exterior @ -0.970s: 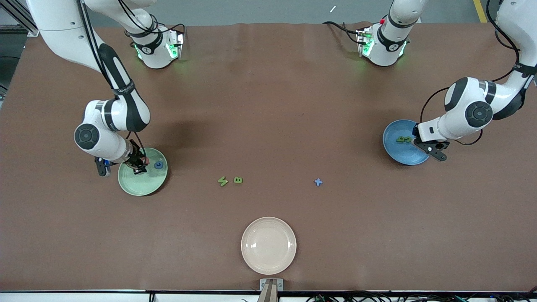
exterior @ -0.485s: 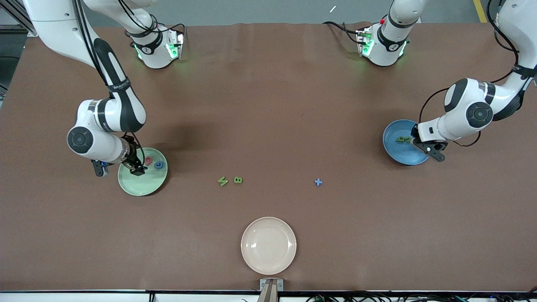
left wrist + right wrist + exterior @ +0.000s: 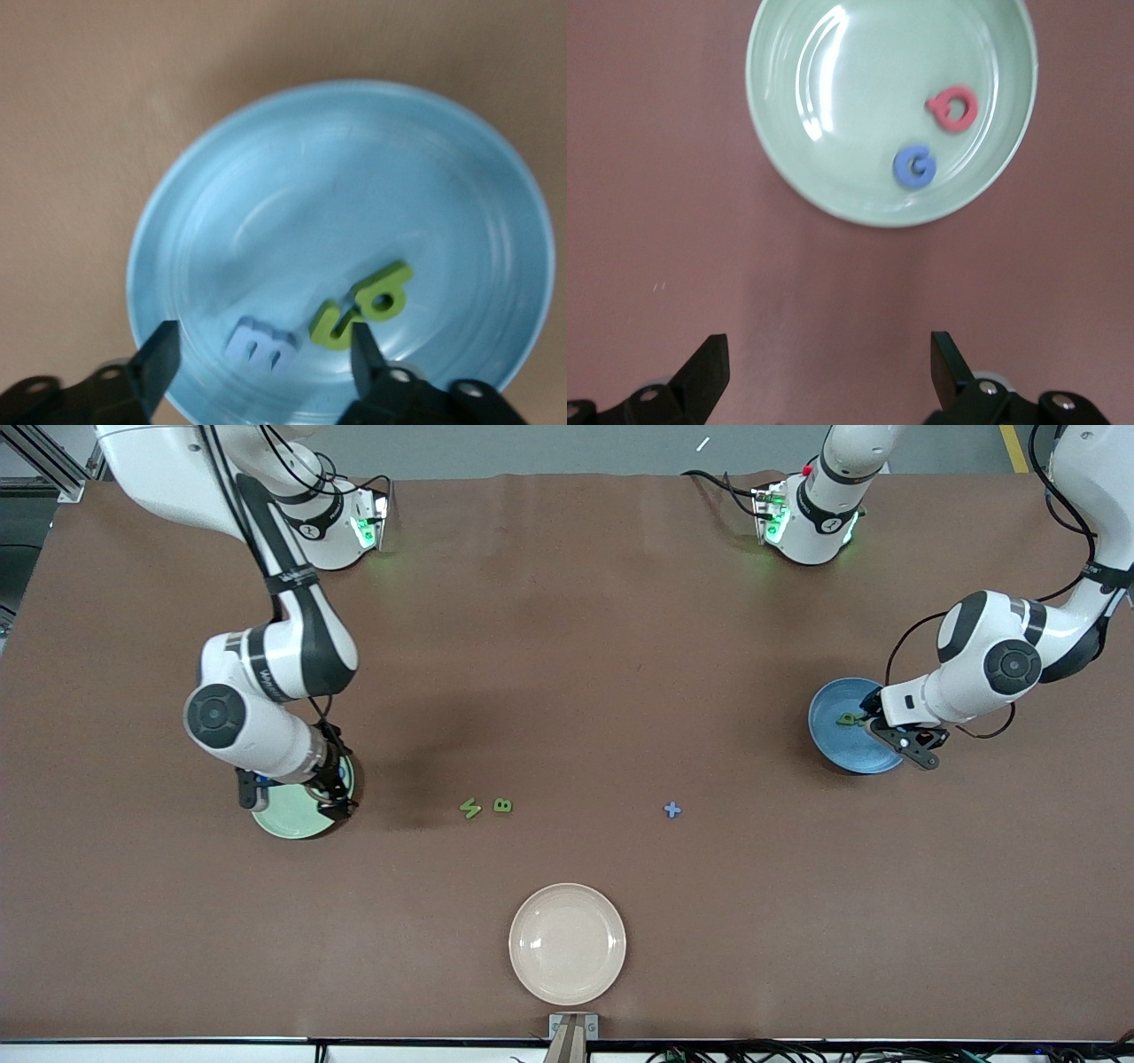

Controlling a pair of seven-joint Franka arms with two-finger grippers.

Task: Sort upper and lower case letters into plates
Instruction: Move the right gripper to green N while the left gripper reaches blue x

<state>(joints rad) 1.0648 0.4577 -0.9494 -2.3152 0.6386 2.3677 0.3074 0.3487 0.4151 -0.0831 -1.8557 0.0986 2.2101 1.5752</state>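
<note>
Five of the small flat letters are sorted. The pale green round plate [image 3: 891,113], at the right arm's end of the table [image 3: 567,646], holds a pink-red letter [image 3: 954,108] and a blue one [image 3: 913,166]. The blue round plate [image 3: 337,142], at the left arm's end, holds a pale blue letter [image 3: 260,344] and two green ones [image 3: 363,304]. Left on the table are a green zigzag letter [image 3: 470,808], a green B [image 3: 502,805] and a blue cross piece [image 3: 672,810]. The right gripper [image 3: 828,372], by the green plate, and the left gripper [image 3: 261,359], over the blue plate, both have fingers wide and empty.
</note>
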